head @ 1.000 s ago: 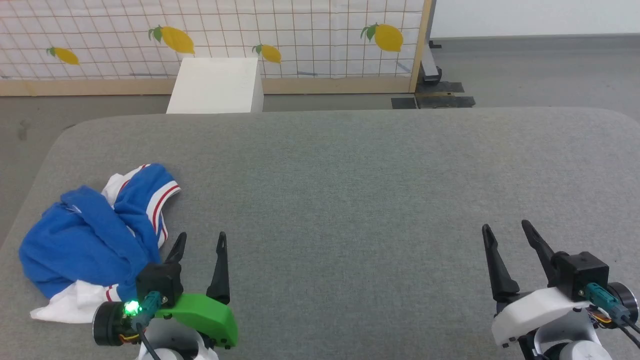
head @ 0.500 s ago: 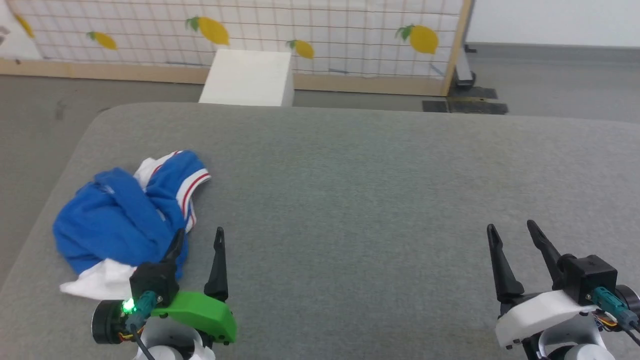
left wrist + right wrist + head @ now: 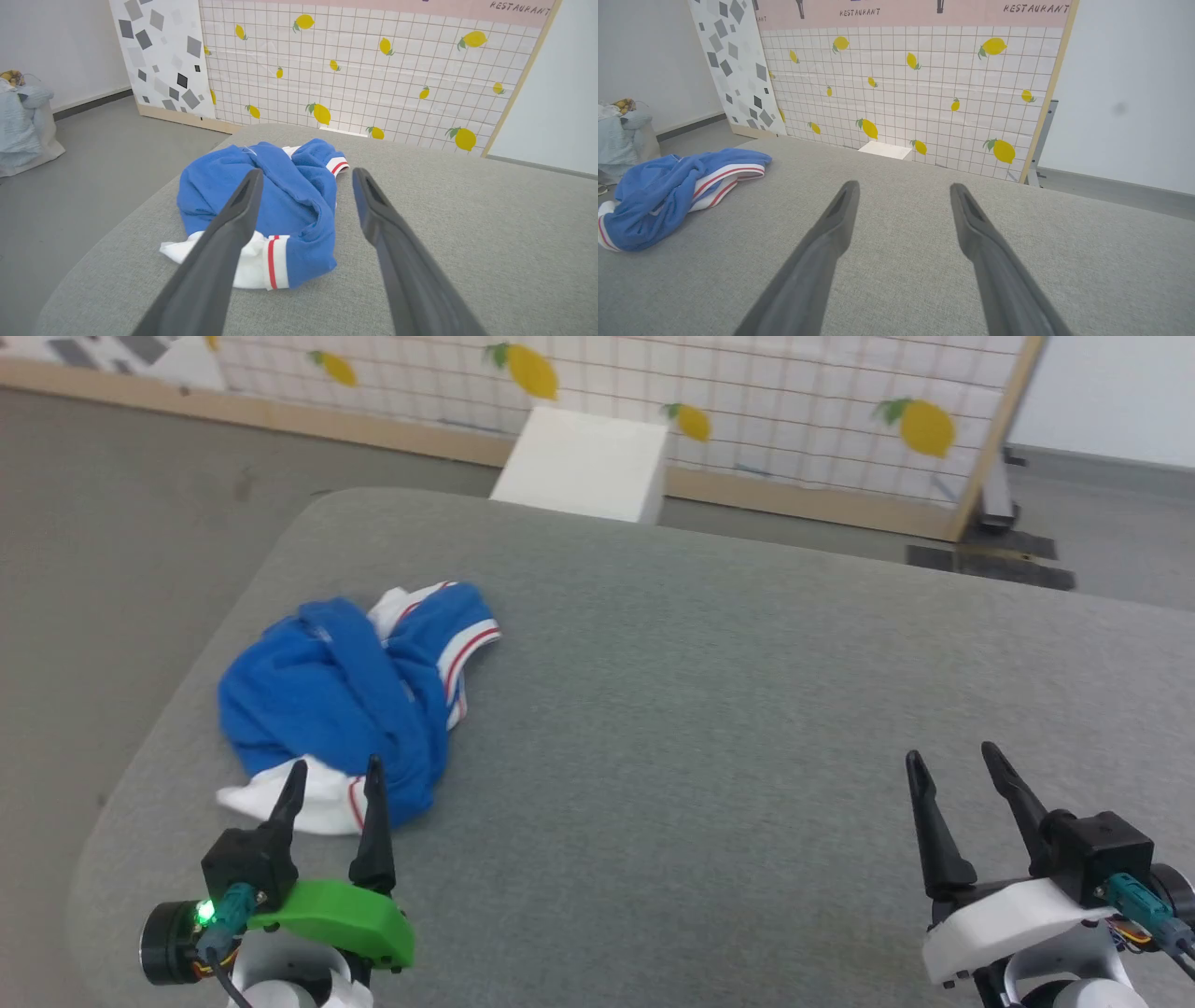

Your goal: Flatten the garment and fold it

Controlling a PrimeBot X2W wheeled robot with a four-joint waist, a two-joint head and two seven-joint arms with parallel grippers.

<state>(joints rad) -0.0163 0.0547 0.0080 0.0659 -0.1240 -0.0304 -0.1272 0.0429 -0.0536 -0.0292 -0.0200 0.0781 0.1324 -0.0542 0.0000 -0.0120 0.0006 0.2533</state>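
Observation:
The garment (image 3: 345, 700), a royal-blue jersey with white sleeves and red-striped trim, lies crumpled in a heap near the left end of the grey padded table (image 3: 709, 709). Its print is hidden in the folds. My left gripper (image 3: 336, 775) stands open just in front of the heap, fingertips over its white sleeve; in the left wrist view the garment (image 3: 280, 196) lies ahead between the open fingers. My right gripper (image 3: 950, 758) is open and empty far to the right, above bare table. The right wrist view shows the garment (image 3: 668, 191) off at the left.
A white box (image 3: 583, 467) stands on the floor behind the table, before a lemon-patterned grid panel (image 3: 747, 401). The table's rounded left edge (image 3: 168, 709) drops to grey floor. A pale bag of cloth (image 3: 21, 121) sits on the floor far left.
The head camera has turned left, so the whole picture shifted right. My left gripper now points straight at the garment's near edge instead of standing beside it. The right gripper swung round with the turn.

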